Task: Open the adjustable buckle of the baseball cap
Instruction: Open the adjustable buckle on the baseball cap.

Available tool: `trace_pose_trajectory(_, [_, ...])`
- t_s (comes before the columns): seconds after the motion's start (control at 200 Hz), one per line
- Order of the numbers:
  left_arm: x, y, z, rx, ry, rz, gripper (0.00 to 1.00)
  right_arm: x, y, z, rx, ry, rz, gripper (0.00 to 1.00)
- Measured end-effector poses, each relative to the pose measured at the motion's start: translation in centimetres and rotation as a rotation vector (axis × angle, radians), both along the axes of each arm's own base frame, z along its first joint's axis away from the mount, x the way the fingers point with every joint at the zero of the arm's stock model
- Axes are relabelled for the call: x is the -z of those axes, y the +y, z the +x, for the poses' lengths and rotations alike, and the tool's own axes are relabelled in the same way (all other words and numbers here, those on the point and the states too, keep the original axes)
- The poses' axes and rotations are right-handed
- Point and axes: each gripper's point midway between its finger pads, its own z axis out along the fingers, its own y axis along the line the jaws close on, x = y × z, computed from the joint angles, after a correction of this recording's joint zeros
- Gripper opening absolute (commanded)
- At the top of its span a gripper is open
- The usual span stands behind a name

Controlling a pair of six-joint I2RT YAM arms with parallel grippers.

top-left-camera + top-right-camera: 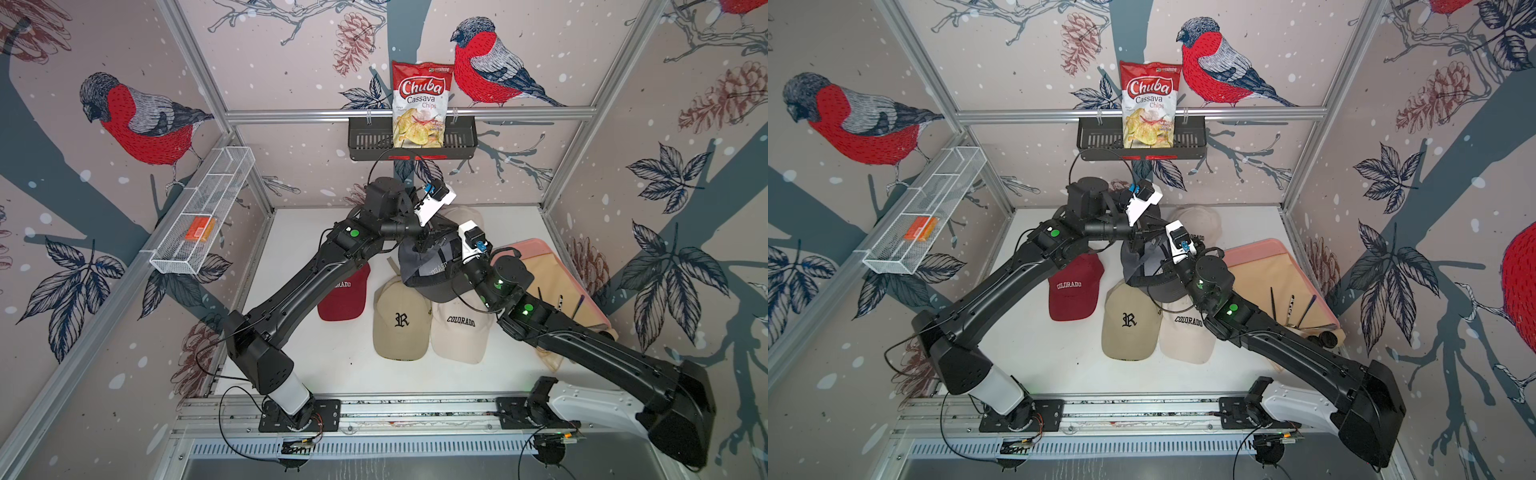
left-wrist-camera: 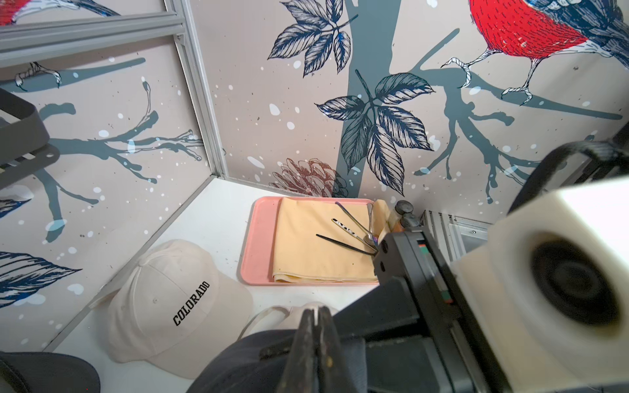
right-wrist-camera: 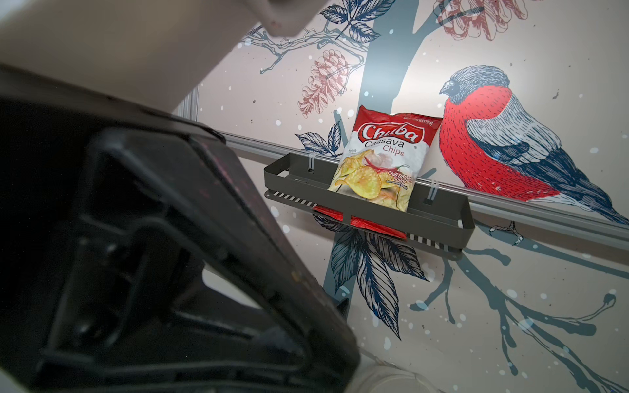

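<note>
The dark grey baseball cap (image 1: 419, 266) hangs in the air over the white tabletop (image 1: 320, 365), between the two tools. The left tool (image 2: 318, 316) is pinched all the way shut at the back edge of the cap. I cannot tell if it has the strap. The right tool (image 1: 448, 248) is shut too and mostly hidden by its own camera. I think it is the one that holds the cap up.

The buckle is hidden, so I cannot tell if it is open. I think the job is only partly done: the cap is up, but the strap is not yet pulled loose.

Under the dark grey cap lie a tan cloth cap with a black letter (image 1: 399, 324) and a cream cloth cap that says COLORADO (image 1: 459, 328). A red cloth cap (image 1: 345, 299) lies beside it on the left arm's side. A second cream cap (image 2: 163, 292) sits behind it. A flat pink tray (image 2: 252, 245) with a folded yellow cloth (image 2: 306, 245) is on its right arm's side. The two tools are packed very close and could bump.
</note>
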Motion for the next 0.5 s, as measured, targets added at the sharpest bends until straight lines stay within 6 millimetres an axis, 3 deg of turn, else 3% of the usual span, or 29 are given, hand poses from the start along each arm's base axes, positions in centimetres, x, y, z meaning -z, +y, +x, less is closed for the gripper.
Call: trace_pose_trajectory(0.5, [-1.4,1.6,-1.6,-0.029,-0.045,-0.084,0.0,-0.1,-1.8,0.6,0.019,0.057,0.096,0.0])
